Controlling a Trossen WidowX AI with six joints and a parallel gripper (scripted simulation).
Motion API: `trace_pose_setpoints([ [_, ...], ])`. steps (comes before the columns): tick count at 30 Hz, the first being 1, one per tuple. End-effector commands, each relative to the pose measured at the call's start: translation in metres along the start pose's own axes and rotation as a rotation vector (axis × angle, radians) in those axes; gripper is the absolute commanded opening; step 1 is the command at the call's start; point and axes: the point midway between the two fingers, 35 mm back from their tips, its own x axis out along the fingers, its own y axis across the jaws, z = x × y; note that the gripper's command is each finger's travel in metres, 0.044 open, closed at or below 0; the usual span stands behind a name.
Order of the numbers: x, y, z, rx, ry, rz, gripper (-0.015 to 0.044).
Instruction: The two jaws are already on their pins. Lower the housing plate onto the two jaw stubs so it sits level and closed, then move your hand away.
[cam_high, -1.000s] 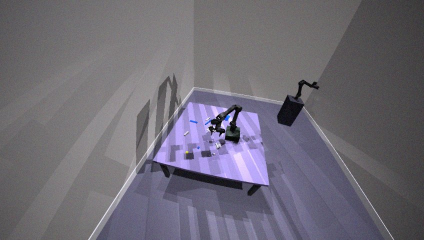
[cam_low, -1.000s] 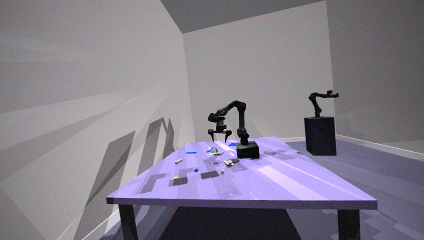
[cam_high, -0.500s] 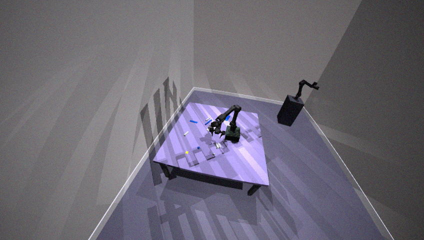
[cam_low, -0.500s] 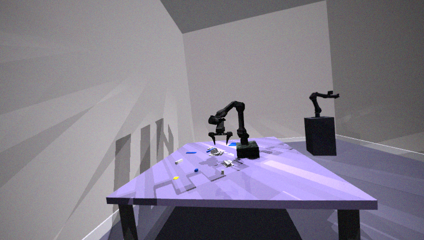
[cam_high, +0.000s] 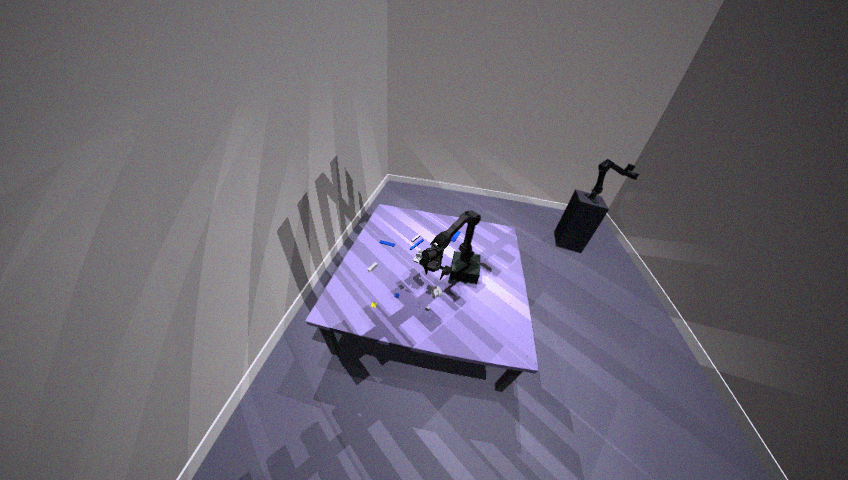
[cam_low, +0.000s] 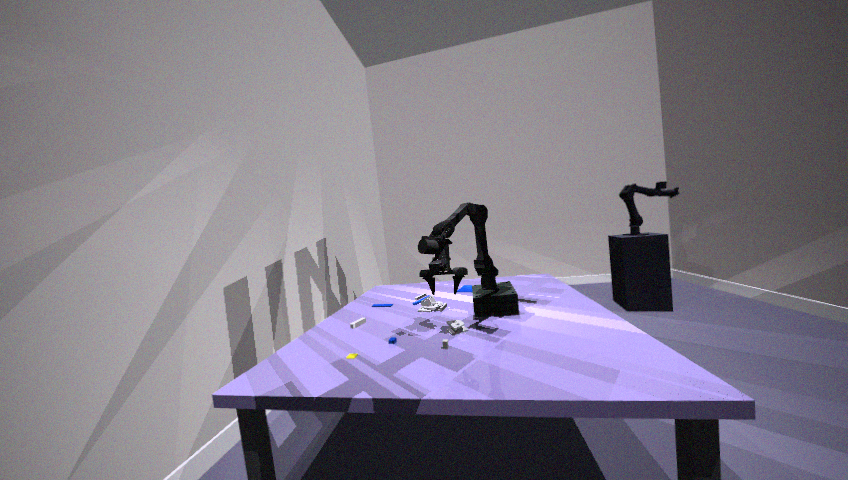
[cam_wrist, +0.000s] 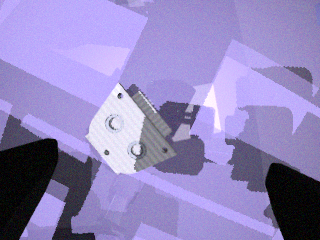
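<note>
A white housing plate (cam_high: 436, 291) (cam_low: 457, 325) (cam_wrist: 117, 142) lies on the table, left of centre in the wrist view. It has two round openings and small corner holes; a ribbed edge shows at its upper right side there. A white assembly (cam_high: 417, 256) (cam_low: 432, 306) stands farther back, below the hand in the exterior view and partly hidden by the hand in the top view. Its jaws and stubs are too small to make out. My gripper (cam_high: 433, 270) (cam_low: 444, 292) (cam_wrist: 166, 163) is wide open and empty, above the table, with the housing plate between the fingers' sight lines, nearer the left finger.
A small grey block (cam_high: 427, 309) (cam_low: 445, 343), a blue cube (cam_high: 396, 295) (cam_low: 392, 340), a yellow piece (cam_high: 373, 305) (cam_low: 351, 355) and a white bar (cam_high: 372, 267) (cam_low: 357, 322) lie nearer the front and left. Blue bars and another white bar lie farther back.
</note>
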Motion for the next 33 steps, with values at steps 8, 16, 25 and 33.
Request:
trace_pose_setpoints([
  [8, 0.012, 0.006, -0.001, 0.199, 0.059, -0.012, 0.0440],
  [16, 0.021, 0.011, -0.003, 0.345, 0.100, -0.029, 0.0440],
  [25, 0.030, 0.017, -0.006, 0.506, 0.143, -0.057, 0.0440],
  [33, 0.039, 0.022, -0.008, 0.649, 0.177, -0.090, 0.0440],
])
